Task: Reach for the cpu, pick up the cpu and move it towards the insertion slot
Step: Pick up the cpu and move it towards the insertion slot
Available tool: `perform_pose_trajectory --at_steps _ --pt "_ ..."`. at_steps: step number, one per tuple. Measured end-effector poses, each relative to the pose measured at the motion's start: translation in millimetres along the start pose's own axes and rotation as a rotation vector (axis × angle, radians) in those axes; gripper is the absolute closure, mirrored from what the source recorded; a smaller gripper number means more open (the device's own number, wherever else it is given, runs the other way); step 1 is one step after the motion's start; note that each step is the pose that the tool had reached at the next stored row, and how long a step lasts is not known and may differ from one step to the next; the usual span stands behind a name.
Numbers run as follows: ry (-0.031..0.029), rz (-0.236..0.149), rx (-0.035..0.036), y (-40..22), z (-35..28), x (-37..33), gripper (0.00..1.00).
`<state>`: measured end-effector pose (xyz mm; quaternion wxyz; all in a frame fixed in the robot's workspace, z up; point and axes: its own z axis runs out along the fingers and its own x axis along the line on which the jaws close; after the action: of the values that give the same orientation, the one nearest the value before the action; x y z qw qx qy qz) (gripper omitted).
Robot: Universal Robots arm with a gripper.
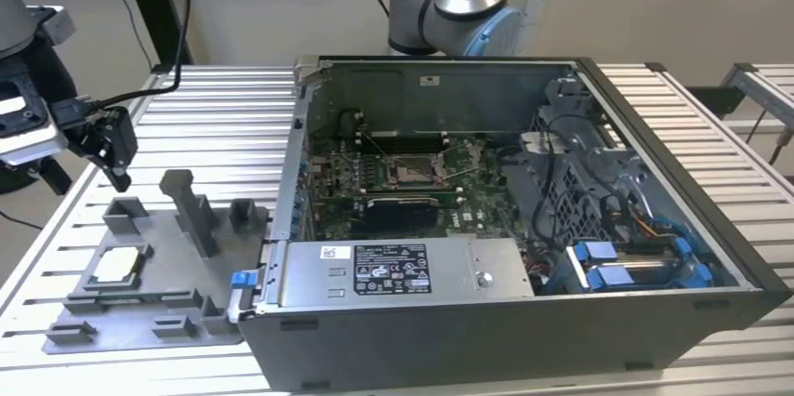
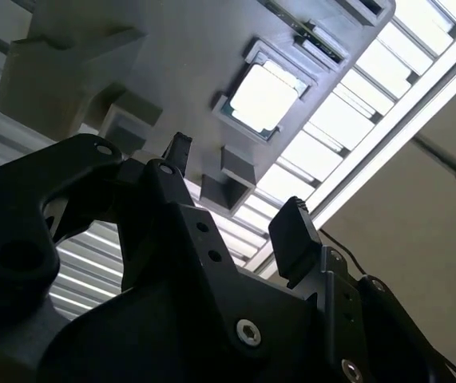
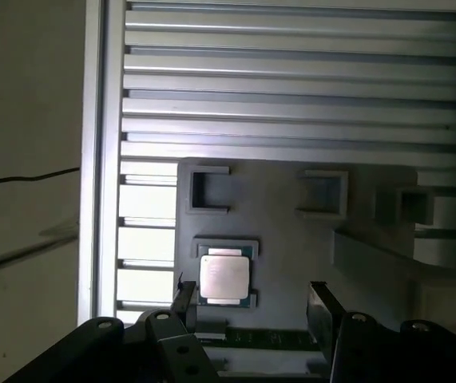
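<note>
We are looking at the cpu (image 1: 114, 266) lying flat in its pocket on the grey holder plate (image 1: 149, 326), out on the slatted table (image 1: 211, 99) at the exterior view's left. It is sitting well apart from the insertion slot (image 1: 416, 168), which is waiting deep inside the open computer case (image 1: 645, 322).

We are judging this chip as light, thin and stiff, with nothing soft about it. Its pale metal top looks smooth, so it is probably slippery under hard pads, and the underside is surely delicate. In both wrist views the holder's lips are hugging two opposite edges while the other two look freer. Those free edges are where we are expecting a pinch to go, square and gentle, never on the faces.

The gripper (image 1: 114, 171) is hovering above the plate, clear of the chip and touching nothing. In the first wrist view its fingers (image 3: 184, 294) are standing spread wide, wider than the chip, with empty air between them. The second wrist view is showing the same gap, the chip (image 2: 263, 97) bright beyond the dark fingers (image 2: 293, 233).
</note>
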<state>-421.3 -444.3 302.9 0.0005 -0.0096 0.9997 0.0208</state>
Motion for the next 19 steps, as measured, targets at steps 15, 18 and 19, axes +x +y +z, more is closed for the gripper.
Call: perform_pose_trajectory --at_steps 15,18,19 --pt "-0.0001 0.000 -0.0001 -3.9 12.7 6.9 0.00" --pt "0.0000 0.000 0.0000 -3.9 14.0 7.9 0.00" --pt "0.0000 0.000 0.0001 -4.0 14.5 8.3 0.00"
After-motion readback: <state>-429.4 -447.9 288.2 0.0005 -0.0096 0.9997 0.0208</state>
